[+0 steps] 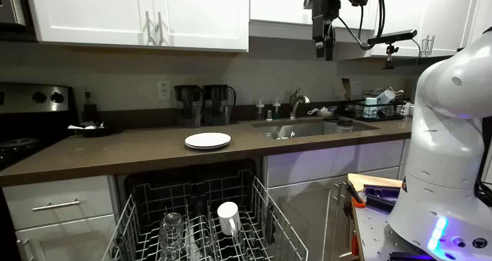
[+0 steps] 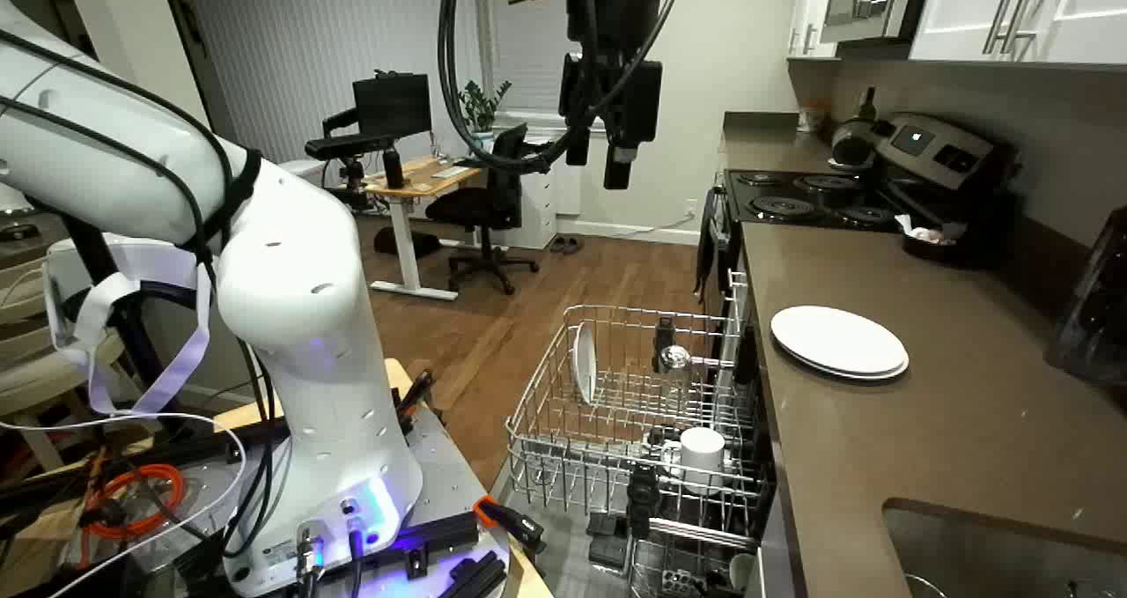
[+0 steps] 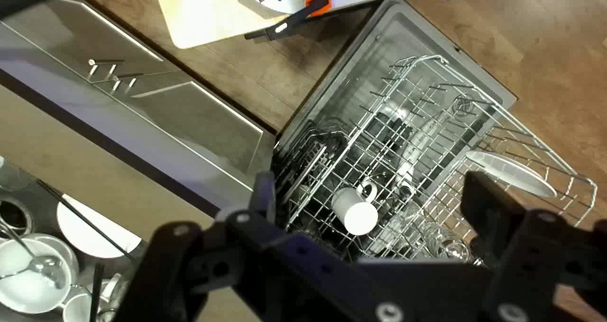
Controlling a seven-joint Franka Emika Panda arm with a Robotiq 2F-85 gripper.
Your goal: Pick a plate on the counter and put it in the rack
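Plate (image 2: 839, 338) lies flat on a matching plate (image 2: 867, 376), which rests on the counter (image 1: 127, 149) near its front edge, with the pulled-out rack (image 2: 538, 365) lower down beyond that edge. I have the gripper (image 2: 597, 168) hanging high, well apart from both, and the wrist view shows me its jaws spread wide with nothing held between them. Down in the rack I can see another plate (image 2: 585, 365) standing on edge, along with a white mug (image 1: 228, 215) and a clear glass (image 1: 171, 230).
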